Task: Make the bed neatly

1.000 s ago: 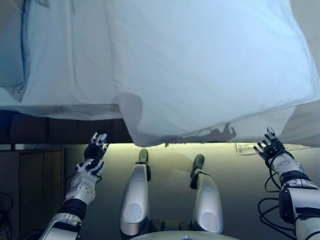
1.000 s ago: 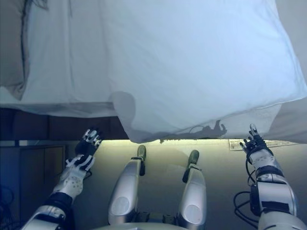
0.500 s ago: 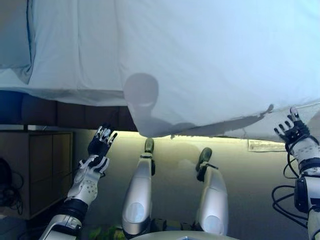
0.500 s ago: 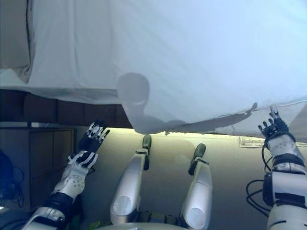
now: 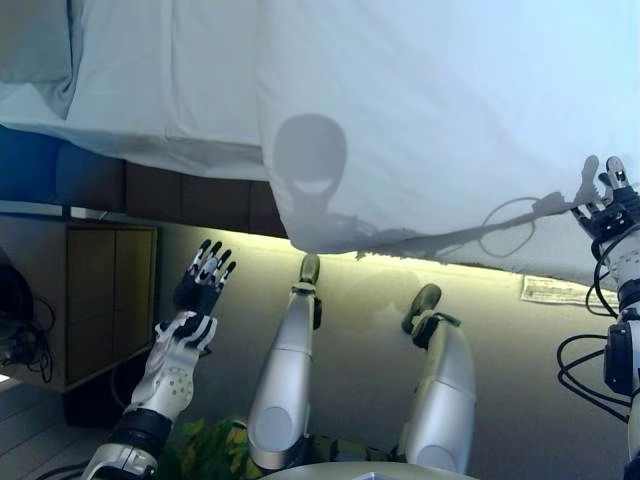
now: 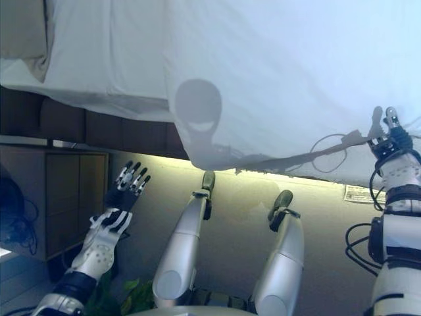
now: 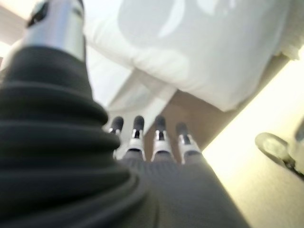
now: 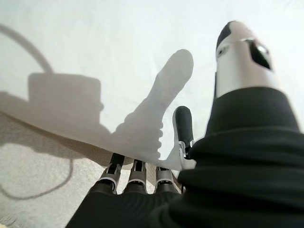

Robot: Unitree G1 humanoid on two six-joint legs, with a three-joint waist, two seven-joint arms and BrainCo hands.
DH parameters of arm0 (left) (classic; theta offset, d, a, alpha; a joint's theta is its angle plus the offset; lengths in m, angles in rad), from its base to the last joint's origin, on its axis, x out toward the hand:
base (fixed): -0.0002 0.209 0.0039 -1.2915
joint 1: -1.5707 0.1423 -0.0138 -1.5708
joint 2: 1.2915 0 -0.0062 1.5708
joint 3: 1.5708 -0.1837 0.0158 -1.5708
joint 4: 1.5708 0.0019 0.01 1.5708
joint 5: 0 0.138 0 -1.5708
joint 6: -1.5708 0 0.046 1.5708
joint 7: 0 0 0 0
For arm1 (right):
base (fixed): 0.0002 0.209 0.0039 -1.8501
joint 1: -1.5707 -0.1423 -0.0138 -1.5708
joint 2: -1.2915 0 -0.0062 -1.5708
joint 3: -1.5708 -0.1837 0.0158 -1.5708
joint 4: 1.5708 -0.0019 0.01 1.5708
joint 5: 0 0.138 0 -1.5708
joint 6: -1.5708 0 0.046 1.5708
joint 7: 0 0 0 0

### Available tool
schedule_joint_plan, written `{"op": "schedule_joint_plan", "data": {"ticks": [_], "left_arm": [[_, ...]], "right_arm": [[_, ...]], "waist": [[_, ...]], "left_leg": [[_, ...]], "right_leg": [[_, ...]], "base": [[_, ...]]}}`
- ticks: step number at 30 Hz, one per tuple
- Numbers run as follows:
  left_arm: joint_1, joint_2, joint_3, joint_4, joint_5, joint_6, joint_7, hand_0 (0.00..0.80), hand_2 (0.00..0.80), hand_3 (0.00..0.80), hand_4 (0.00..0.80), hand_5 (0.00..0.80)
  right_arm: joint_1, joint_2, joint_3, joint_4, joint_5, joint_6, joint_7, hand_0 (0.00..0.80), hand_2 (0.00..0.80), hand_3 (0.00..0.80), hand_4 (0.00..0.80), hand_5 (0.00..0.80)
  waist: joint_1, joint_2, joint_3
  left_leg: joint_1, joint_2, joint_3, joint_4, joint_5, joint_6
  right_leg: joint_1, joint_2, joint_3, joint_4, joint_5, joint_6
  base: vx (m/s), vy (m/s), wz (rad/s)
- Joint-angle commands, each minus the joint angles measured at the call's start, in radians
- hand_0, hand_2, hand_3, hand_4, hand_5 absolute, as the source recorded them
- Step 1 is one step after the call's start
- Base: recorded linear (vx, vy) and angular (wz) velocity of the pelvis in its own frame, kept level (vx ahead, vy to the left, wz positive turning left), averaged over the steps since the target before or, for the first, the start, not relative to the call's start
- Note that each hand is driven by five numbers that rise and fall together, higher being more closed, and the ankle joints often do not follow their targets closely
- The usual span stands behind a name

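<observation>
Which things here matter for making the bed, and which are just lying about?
Job:
- duvet, hanging over the bed edge
- sheet
- pillow
- left hand, open
- right hand, open at the duvet edge

Lying about:
- cabinet
- plant
- paper on the floor

I see the bed (image 5: 160, 190) with its dark base under a white sheet (image 5: 150, 90). A white duvet (image 5: 450, 110) lies over most of it, its near edge overhanging the bedside. A grey pillow (image 5: 35, 40) sits at the far left corner.
</observation>
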Motion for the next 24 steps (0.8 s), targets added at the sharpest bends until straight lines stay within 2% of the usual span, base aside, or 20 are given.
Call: {"op": "schedule_joint_plan", "data": {"ticks": [1, 3, 4, 5, 6, 12, 24], "left_arm": [[0.048, 0.027, 0.037, -0.059, -0.026, -0.033, -0.022, 0.0, 0.0, 0.0, 0.0, 0.0], [0.06, 0.028, 0.05, -0.059, -0.027, -0.024, -0.036, 0.0, 0.0, 0.0, 0.0, 0.0], [0.07, 0.028, 0.057, -0.064, -0.025, -0.019, -0.043, 0.0, 0.0, 0.0, 0.0, 0.0], [0.076, 0.028, 0.06, -0.066, -0.022, -0.014, -0.047, 0.0, 0.0, 0.0, 0.0, 0.0], [0.083, 0.027, 0.066, -0.07, -0.013, -0.008, -0.053, 0.0, 0.0, 0.0, 0.0, 0.0], [0.087, 0.046, 0.074, -0.066, -0.024, 0.002, -0.067, 0.0, 0.0, 0.0, 0.0, 0.0], [0.101, 0.058, 0.059, -0.058, -0.02, 0.018, -0.094, 0.0, 0.0, 0.0, 0.0, 0.0]], "right_arm": [[-0.117, -0.078, 0.046, -0.048, 0.058, -0.084, 0.072, 0.0, 0.0, 0.0, 0.0, 0.0], [-0.126, -0.075, 0.05, -0.081, 0.057, -0.105, 0.094, 0.0, 0.0, 0.0, 0.0, 0.0], [-0.117, -0.072, 0.047, -0.098, 0.047, -0.114, 0.107, 0.122, 0.122, 0.122, 0.122, 0.122], [-0.111, -0.071, 0.046, -0.105, 0.044, -0.124, 0.114, 0.358, 0.358, 0.358, 0.358, 0.358], [-0.098, -0.067, 0.042, -0.117, 0.048, -0.14, 0.136, 0.8, 0.8, 0.8, 0.8, 0.8], [-0.044, -0.081, 0.014, -0.101, 0.045, -0.135, 0.214, 0.8, 0.8, 0.8, 0.8, 0.8], [0.006, -0.077, -0.01, -0.106, 0.034, -0.113, 0.214, 0.8, 0.8, 0.8, 0.8, 0.8]], "waist": [[0.033, 0.05, -0.002], [0.031, 0.049, -0.002], [0.03, 0.047, -0.002], [0.03, 0.045, -0.002], [0.028, 0.041, -0.002], [0.022, 0.032, -0.002], [0.018, 0.012, -0.002]], "left_leg": [[-0.038, 0.008, 0.016, 0.047, -0.034, 0.097], [-0.046, 0.01, 0.016, 0.065, -0.038, 0.097], [-0.046, 0.011, 0.016, 0.071, -0.041, 0.097], [-0.042, 0.011, 0.016, 0.073, -0.043, 0.097], [-0.032, 0.012, 0.016, 0.073, -0.044, 0.097], [0.017, 0.018, 0.022, 0.047, -0.037, 0.093], [0.105, 0.03, 0.03, -0.007, -0.027, 0.082]], "right_leg": [[-0.031, -0.011, 0.016, 0.093, -0.01, 0.006], [-0.039, -0.012, 0.019, 0.111, -0.015, 0.004], [-0.038, -0.011, 0.02, 0.114, -0.016, 0.004], [-0.035, -0.01, 0.02, 0.115, -0.017, 0.004], [-0.024, -0.008, 0.019, 0.111, -0.016, 0.004], [0.036, -0.006, 0.006, 0.068, -0.001, 0.01], [0.131, 0.0, -0.011, -0.009, 0.019, 0.014]], "base": [[0.0, 0.0, 0.0], [-0.022, 0.001, 0.04], [0.0, 0.0, 0.0], [0.0, 0.0, 0.0], [0.017, 0.009, -0.03], [0.012, 0.009, -0.03], [0.0, 0.006, 0.0]]}}
